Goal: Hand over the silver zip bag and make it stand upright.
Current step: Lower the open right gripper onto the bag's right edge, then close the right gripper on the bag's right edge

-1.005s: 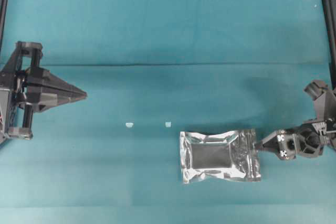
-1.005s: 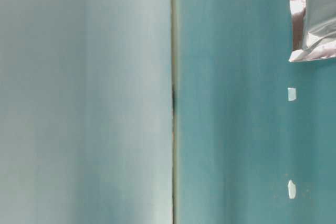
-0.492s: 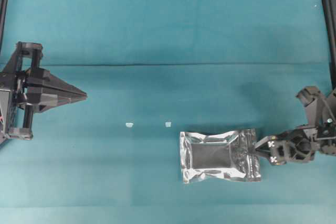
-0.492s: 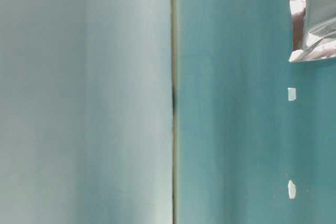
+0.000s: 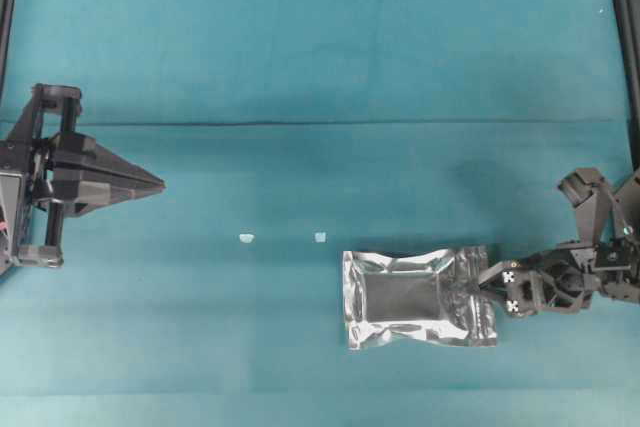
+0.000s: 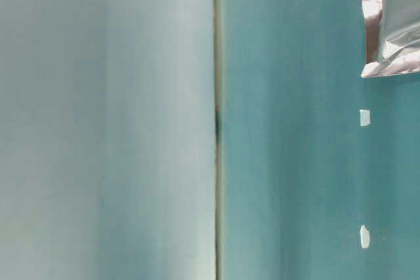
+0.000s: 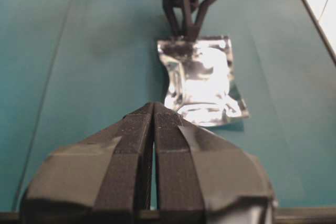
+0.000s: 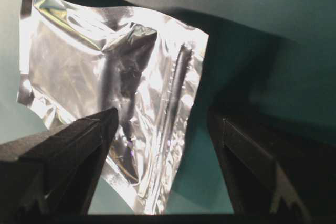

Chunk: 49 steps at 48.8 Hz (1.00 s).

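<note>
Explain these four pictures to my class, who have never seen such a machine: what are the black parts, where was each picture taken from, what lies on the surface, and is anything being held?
The black parts are two robot arms, each ending in a pincer. The overhead picture looks straight down on a teal table. The left pincer is shut and empty, away from everything. The right pincer stands open at the zip end of the silver zip bag, which lies flat. Nothing is held yet. Two white scraps lie apart from the bag.

The table-level picture is turned sideways and shows only a corner of the bag and the scraps. One camera rides on the left arm, looking over its closed fingers toward the bag. The other rides on the right arm, its open fingers either side of the bag's edge.
</note>
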Tool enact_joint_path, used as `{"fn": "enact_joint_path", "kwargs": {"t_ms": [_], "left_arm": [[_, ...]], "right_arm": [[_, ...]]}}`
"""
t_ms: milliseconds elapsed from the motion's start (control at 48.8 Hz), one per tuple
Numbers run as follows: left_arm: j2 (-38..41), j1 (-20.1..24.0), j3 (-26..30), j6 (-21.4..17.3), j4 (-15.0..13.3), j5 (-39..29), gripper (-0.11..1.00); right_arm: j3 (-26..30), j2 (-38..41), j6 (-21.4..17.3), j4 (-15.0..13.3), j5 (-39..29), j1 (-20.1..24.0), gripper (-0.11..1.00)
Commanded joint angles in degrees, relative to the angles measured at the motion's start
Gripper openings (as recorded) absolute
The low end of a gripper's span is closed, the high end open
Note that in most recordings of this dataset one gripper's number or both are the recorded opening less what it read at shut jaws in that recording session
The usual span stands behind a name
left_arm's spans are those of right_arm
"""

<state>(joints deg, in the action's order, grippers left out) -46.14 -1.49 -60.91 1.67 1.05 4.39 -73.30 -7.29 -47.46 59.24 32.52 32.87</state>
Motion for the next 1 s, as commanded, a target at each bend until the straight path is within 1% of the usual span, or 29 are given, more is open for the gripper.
{"fn": "enact_joint_path", "kwargs": {"t_ms": [0, 246, 410, 472, 533, 574, 636, 779, 861, 923, 984], "left_arm": [[-0.1, 0.1, 0.5, 0.0, 0.1, 0.4, -0.01], [-0.1, 0.2, 0.4, 0.0, 0.1, 0.4, -0.01], [-0.2, 0.2, 0.2, 0.0, 0.1, 0.4, -0.01], [-0.2, 0.2, 0.2, 0.0, 0.1, 0.4, -0.01], [-0.2, 0.2, 0.2, 0.0, 0.1, 0.4, -0.01], [-0.2, 0.2, 0.2, 0.0, 0.1, 0.4, -0.01], [-0.2, 0.2, 0.2, 0.0, 0.1, 0.4, -0.01], [-0.2, 0.2, 0.0, 0.0, 0.1, 0.4, -0.01], [-0.2, 0.2, -0.1, 0.0, 0.1, 0.4, -0.01], [-0.2, 0.2, -0.2, 0.0, 0.1, 0.4, -0.01], [-0.2, 0.2, -0.3, 0.0, 0.1, 0.4, -0.01]], "right_arm": [[1.1, 1.1, -1.1, 0.1, 0.4, 0.2, 0.89], [2.8, 3.2, -1.2, 0.1, 0.3, 0.2, 0.89], [2.9, 3.4, -1.1, 0.0, 0.0, 0.2, 0.88], [2.8, 3.4, -1.1, 0.0, 0.0, 0.2, 0.87], [2.8, 3.4, -1.1, 0.1, -0.1, 0.2, 0.83], [2.8, 3.5, -1.1, 0.1, -0.3, 0.2, 0.78], [2.6, 3.4, -1.1, 0.1, -0.8, 0.1, 0.67], [2.5, 3.3, -1.1, 0.1, -1.8, -0.1, 0.29], [2.5, 3.2, -0.9, 0.1, -1.7, -0.1, 0.11], [2.5, 3.0, -0.7, 0.1, -1.7, -0.1, 0.03], [2.5, 2.6, -0.7, 0.1, -1.7, -0.1, 0.02]]}}
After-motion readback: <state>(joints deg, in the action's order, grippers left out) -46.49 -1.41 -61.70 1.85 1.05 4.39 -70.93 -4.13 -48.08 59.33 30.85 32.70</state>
